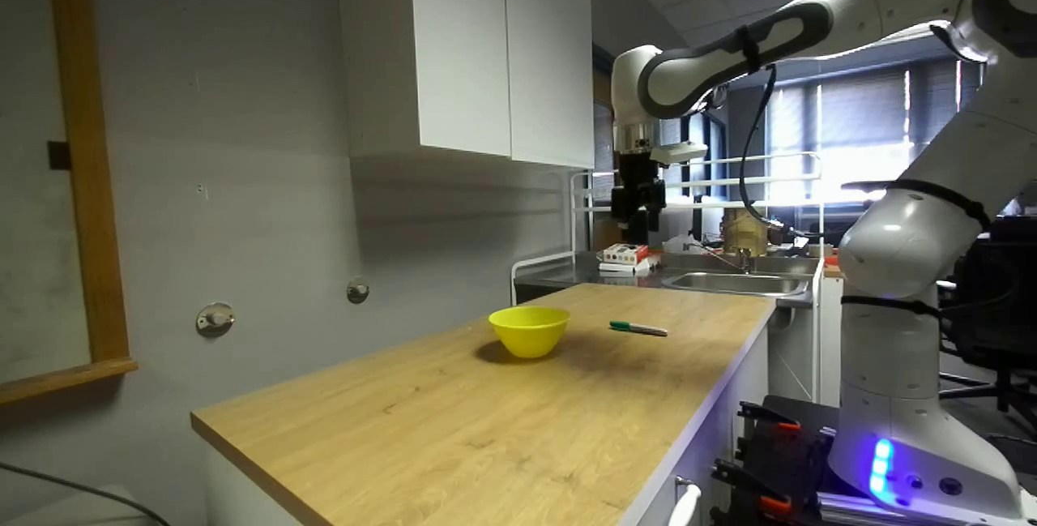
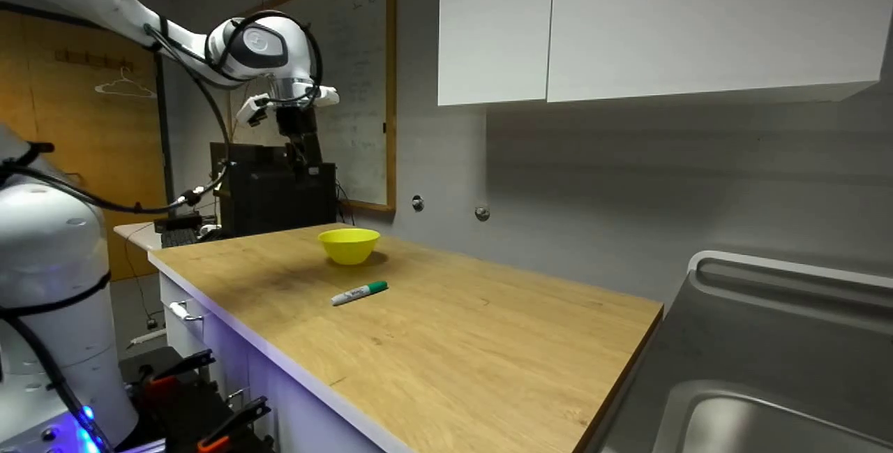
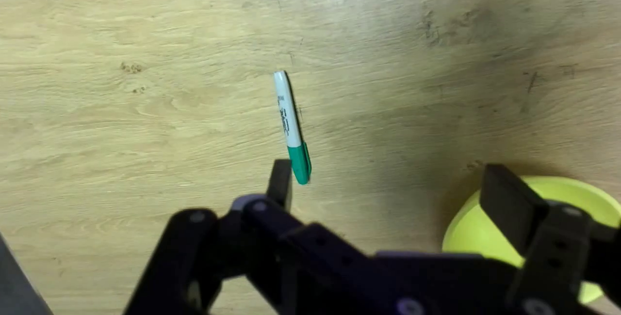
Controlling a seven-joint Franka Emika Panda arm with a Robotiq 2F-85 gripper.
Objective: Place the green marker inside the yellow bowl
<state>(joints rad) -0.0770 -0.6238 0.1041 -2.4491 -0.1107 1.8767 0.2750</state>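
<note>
Lying below pincer point(image 3: 389, 176): grn mkr point(image 3: 291, 128)

Your wrist view shows a slim white marker point(image 3: 292, 129), black-lettered, green-capped toward six o'clock; a round bright-yellow bowl point(image 3: 478, 237).

On the marker point(image 3: 293, 128) one can read a black script: it seems to be "Sharpie", a little blurred in the wrist view. The script runs along its white part. Closer to the white end there is also smaller dark print, too small for reading. In an exterior view the marker point(image 2: 359, 293) shows dark lettering on this part, not legible. On the whiteboard point(image 2: 356, 97) stand faint lines of handwriting, unreadable. The box point(image 1: 625, 254) bears dark printed marks, too small to tell.
</note>
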